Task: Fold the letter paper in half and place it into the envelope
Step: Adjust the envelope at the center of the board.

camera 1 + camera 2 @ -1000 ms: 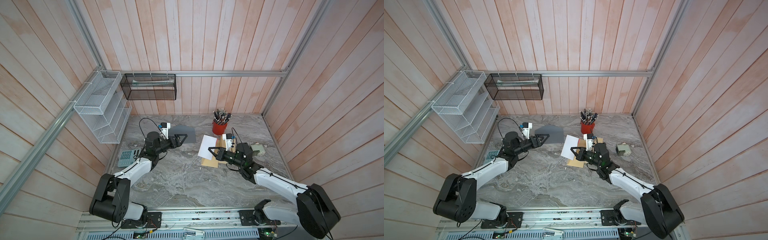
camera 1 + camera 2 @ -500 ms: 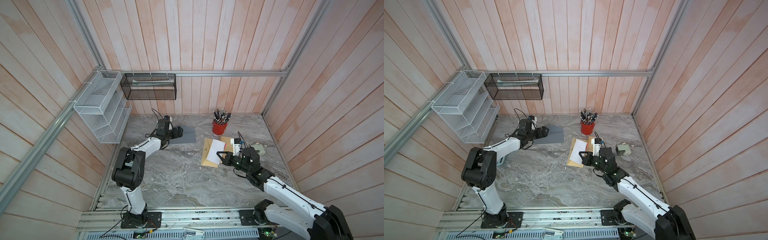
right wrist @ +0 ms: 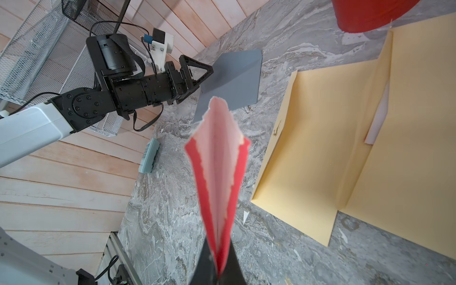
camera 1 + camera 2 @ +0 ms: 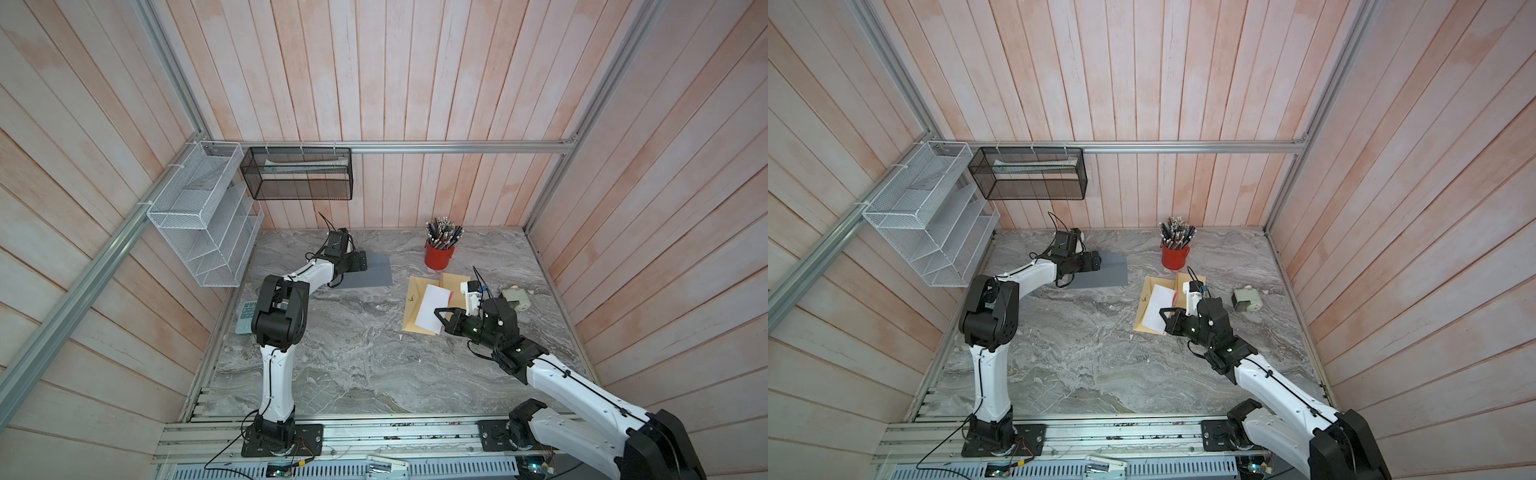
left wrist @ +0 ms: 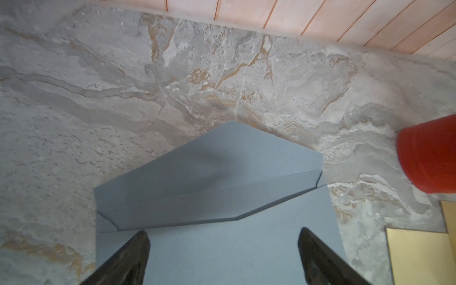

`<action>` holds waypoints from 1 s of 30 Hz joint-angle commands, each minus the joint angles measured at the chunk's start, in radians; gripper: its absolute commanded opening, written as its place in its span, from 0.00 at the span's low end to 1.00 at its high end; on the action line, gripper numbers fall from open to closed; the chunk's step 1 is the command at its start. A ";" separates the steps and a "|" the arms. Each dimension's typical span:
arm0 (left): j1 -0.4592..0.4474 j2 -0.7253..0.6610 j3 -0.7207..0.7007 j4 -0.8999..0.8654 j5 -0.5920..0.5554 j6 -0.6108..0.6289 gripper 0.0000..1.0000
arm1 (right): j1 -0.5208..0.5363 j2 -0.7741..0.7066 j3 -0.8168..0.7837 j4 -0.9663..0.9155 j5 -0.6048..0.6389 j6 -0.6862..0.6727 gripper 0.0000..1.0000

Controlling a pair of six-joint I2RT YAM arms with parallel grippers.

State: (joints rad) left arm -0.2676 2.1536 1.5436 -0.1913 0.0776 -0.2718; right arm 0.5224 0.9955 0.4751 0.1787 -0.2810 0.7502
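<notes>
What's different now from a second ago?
The left arm swung upright and its open left gripper came down low over the grey envelope. The right gripper, still shut on the folded paper, drew it slightly toward its base over the yellow folders. Envelope, folders and pencil cup stayed put.

White links (image 4: 275, 376), black screw-dotted joints (image 3: 81, 106), black cables (image 3: 146, 123), triangular left end effector (image 3: 208, 71).

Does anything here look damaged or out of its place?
Yes. The folded paper in the right pincer has ragged, torn-looking edges. Small white scraps lie on the table beside the yellow folders. Nothing else stands out.
</notes>
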 commanded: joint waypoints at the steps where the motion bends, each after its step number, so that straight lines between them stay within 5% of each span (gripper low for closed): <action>1: -0.009 0.036 0.023 -0.046 -0.018 0.021 0.94 | -0.005 0.016 -0.006 0.008 0.006 -0.011 0.00; 13: -0.013 0.010 -0.093 -0.043 0.002 -0.007 0.88 | -0.004 0.041 0.008 0.027 -0.006 -0.012 0.00; 30: -0.039 -0.211 -0.490 0.062 0.077 -0.111 0.82 | -0.004 0.050 -0.003 0.057 -0.021 -0.006 0.00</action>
State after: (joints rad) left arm -0.2893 1.9514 1.1393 -0.0551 0.1131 -0.3336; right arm 0.5217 1.0435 0.4751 0.2131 -0.2893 0.7509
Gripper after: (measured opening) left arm 0.826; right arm 0.045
